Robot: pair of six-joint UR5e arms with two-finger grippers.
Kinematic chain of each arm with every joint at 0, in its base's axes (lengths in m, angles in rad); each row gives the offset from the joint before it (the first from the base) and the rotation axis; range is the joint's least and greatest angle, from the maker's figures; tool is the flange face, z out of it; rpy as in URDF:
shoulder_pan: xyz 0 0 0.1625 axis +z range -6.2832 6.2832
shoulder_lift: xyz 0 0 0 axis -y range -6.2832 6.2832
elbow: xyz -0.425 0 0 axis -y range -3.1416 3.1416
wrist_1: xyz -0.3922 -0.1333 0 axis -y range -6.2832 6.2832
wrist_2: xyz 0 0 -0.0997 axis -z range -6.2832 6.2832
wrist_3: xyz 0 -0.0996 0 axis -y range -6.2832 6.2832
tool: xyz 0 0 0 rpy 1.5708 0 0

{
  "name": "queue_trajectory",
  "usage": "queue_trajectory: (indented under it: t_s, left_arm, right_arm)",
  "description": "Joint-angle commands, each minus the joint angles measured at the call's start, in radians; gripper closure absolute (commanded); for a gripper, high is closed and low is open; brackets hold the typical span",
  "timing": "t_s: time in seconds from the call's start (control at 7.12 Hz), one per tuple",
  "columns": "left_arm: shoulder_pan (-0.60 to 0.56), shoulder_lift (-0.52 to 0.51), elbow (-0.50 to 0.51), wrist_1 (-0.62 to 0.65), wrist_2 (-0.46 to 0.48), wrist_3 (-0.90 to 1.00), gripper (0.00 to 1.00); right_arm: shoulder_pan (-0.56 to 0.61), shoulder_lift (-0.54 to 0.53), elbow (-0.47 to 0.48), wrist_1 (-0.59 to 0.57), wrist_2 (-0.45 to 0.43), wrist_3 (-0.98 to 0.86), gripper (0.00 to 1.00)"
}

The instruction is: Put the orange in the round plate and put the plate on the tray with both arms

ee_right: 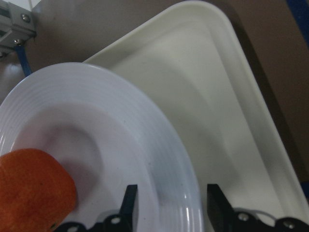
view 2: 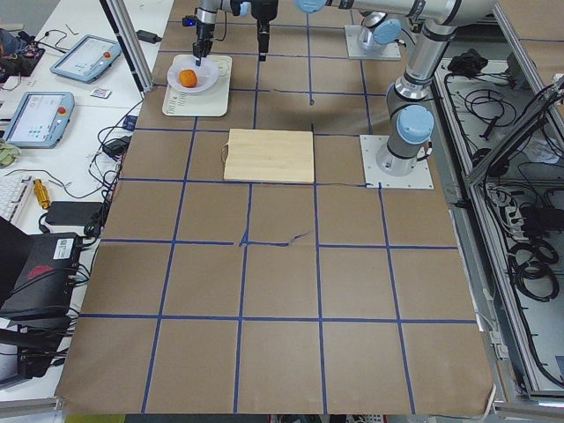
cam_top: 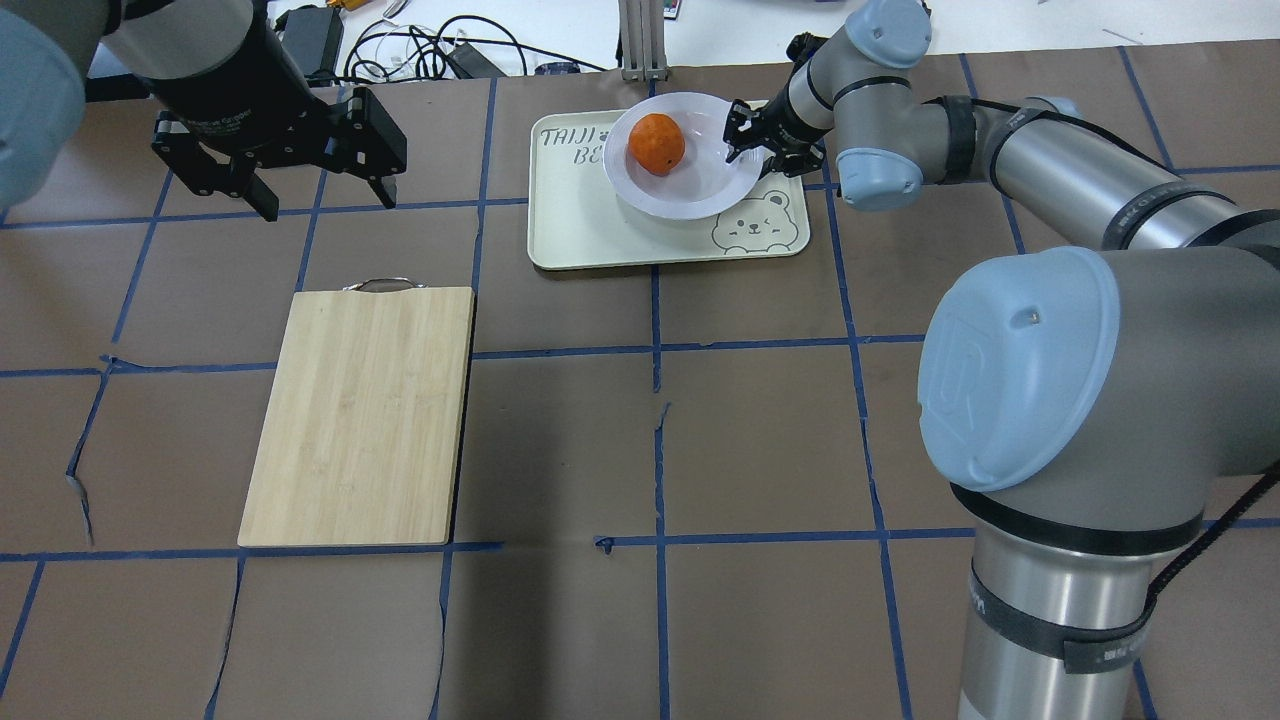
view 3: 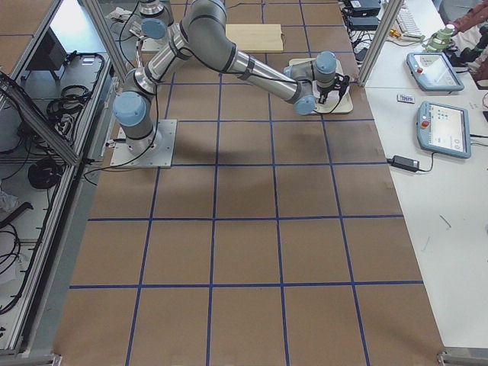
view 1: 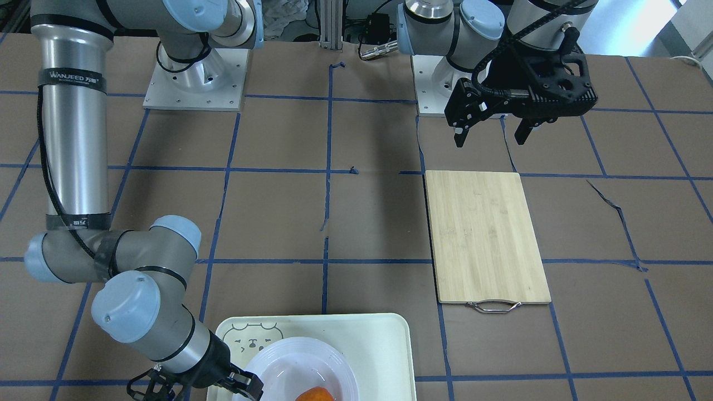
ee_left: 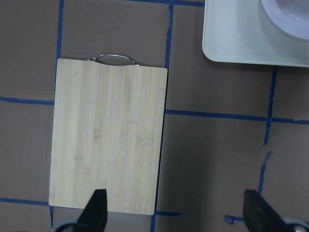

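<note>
Right gripper (cam_top: 752,140) straddles plate (cam_top: 700,195) rim, jaws parted, no squeeze visible; orange (cam_top: 656,143) in plate, plate over tray (cam_top: 590,240); left gripper (cam_top: 310,195) open, idle above table; placing step; next likely release and retreat.

Even, bright overhead light, soft shadows; the right wrist view's close-up is slightly blurred.

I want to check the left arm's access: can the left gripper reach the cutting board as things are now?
Probably yes. The left gripper hangs open above bare table just beyond the cutting board, whose top lies bare, with nothing between them.
</note>
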Motion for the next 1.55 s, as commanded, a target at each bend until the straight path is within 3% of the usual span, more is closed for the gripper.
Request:
queue_trajectory:
  t_s: [0.0, 0.14, 0.28, 0.42, 0.7, 0.98, 1.4]
  left_arm:
    - [0.0, 0.0, 0.0, 0.0, 0.0, 0.0, 0.0]
    - [0.0, 0.0, 0.0, 0.0, 0.0, 0.0, 0.0]
    - [0.0, 0.0, 0.0, 0.003, 0.0, 0.0, 0.0]
    - [0.0, 0.0, 0.0, 0.001, 0.0, 0.0, 0.0]
    - [0.0, 0.0, 0.0, 0.003, 0.0, 0.0, 0.0]
    - [0.0, 0.0, 0.0, 0.001, 0.0, 0.0, 0.0]
    - [0.0, 0.002, 0.0, 0.0, 0.0, 0.0, 0.0]
  right_arm:
    - [0.0, -0.069, -0.007, 0.154, -0.153, -0.113, 0.0]
    - [-0.001, -0.121, -0.008, 0.258, -0.311, -0.178, 0.0]
    - [-0.009, -0.196, -0.008, 0.429, -0.367, -0.185, 0.0]
    - [-0.024, -0.298, -0.007, 0.594, -0.38, -0.186, 0.0]
    - [-0.015, -0.459, -0.002, 0.795, -0.4, -0.186, 0.0]
    - [-0.015, -0.573, 0.002, 0.839, -0.385, -0.224, 0.0]
    - [-0.018, -0.624, 0.004, 0.899, -0.311, -0.37, 0.0]
